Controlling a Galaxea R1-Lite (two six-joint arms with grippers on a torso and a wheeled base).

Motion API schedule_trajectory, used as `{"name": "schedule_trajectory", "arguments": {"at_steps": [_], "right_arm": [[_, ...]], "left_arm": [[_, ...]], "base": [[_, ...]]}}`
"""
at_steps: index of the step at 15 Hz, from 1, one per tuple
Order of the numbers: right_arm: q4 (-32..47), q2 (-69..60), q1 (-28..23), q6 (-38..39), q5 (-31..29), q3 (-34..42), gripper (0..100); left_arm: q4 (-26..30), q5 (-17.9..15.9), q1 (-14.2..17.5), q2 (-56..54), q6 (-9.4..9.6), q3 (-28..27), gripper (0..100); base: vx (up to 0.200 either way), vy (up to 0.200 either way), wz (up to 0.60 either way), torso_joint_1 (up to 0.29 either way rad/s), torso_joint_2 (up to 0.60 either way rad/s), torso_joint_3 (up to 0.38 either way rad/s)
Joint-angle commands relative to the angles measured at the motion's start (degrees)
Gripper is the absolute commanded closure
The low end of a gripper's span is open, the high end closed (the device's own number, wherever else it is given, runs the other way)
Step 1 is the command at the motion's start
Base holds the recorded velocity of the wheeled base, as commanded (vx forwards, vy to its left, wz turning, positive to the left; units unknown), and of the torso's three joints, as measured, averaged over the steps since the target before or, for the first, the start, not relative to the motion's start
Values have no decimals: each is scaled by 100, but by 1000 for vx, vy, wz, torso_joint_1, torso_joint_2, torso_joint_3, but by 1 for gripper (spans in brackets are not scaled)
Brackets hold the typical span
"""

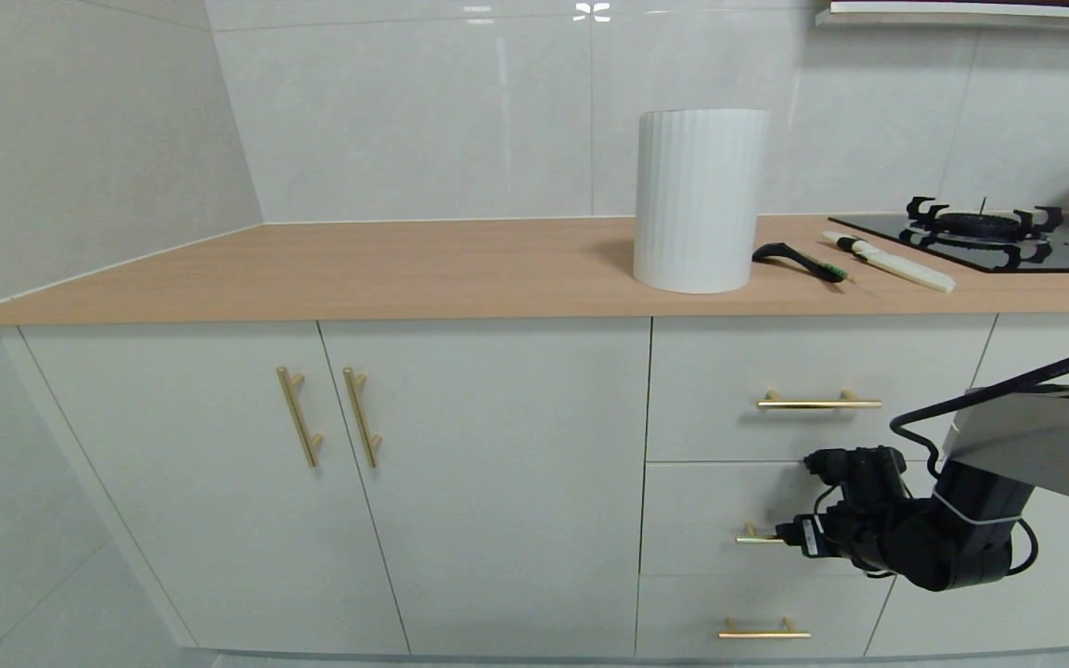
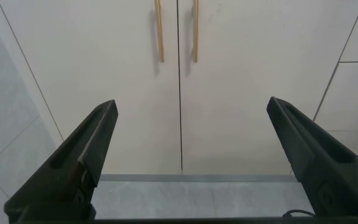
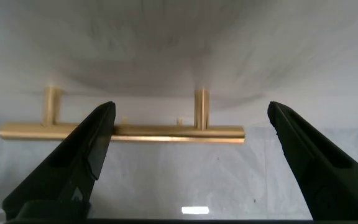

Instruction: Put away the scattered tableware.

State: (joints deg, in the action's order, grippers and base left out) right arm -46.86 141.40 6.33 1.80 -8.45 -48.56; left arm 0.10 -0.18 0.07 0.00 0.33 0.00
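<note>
Two utensils, a black-handled tool [image 1: 799,261] and a white knife [image 1: 887,261], lie on the counter [image 1: 405,269]; the right gripper [image 3: 190,112], spread wide and empty, faces a half-hidden drawer handle [image 3: 166,132], the left gripper [image 2: 191,111] likewise spread.

1. No word, number or sign can be read in any of the three views.
2. The one printed item is a small white label [image 1: 808,535] at the lower right of the head frame. It sits on the black wrist behind the right pincer [image 3: 191,115], near the brass handle of the middle drawer [image 1: 750,537]. Its print is too small to make out.
</note>
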Motion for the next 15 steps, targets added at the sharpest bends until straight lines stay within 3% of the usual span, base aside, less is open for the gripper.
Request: {"name": "schedule_trajectory", "arguments": {"at_steps": [1, 9, 13, 15], "right_arm": [[107, 11, 0, -49, -8, 4, 0], [204, -192, 9, -93, 1, 224, 0], [1399, -1431, 53, -295, 177, 689, 0], [2304, -2653, 106, -383, 449, 848, 0]], "left_arm": [[-1, 1, 1, 0, 2, 0, 0], [-1, 1, 1, 0, 2, 0, 0], [-1, 1, 1, 0, 2, 0, 0], [-1, 1, 1, 0, 2, 0, 0]], "base": [[0, 0, 0, 0, 0, 0], [0, 0, 0, 0, 0, 0], [0, 0, 0, 0, 0, 0], [0, 0, 0, 0, 0, 0]]}}
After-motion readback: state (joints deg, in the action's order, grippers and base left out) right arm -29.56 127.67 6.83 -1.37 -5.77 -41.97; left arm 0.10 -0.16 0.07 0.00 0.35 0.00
